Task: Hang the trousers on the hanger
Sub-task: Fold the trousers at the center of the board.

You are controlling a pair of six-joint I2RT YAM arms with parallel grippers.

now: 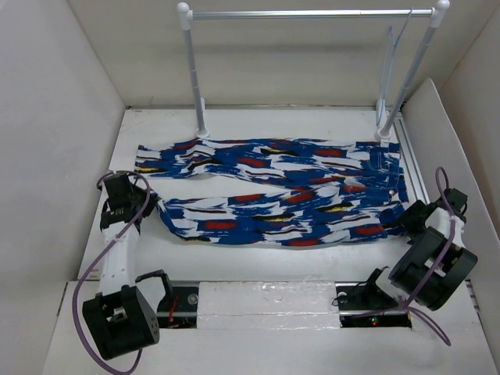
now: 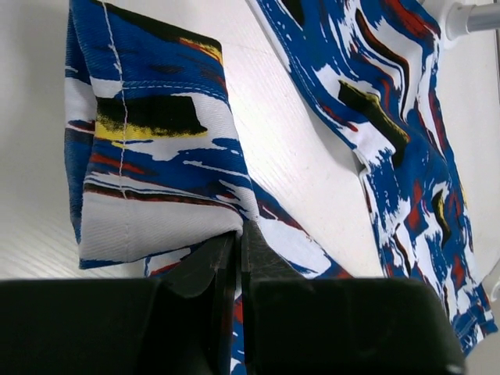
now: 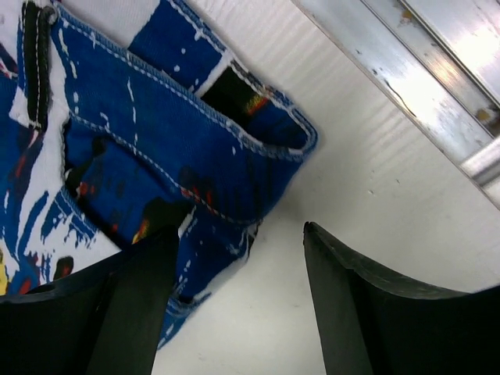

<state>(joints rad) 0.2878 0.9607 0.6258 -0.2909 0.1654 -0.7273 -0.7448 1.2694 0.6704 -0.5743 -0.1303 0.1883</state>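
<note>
The trousers lie flat on the table, legs pointing left, waist at the right. The hanger hangs from the right end of the rack bar. My left gripper is at the cuff of the near leg; in the left wrist view the gripper is shut on the folded cuff of the trousers. My right gripper is at the near waist corner; in the right wrist view the gripper is open, one finger over the waist cloth, the other over bare table.
A white-posted metal rack stands at the back of the table. A metal rail runs along the right side, also in the right wrist view. White walls enclose the table. A base rail runs along the near edge.
</note>
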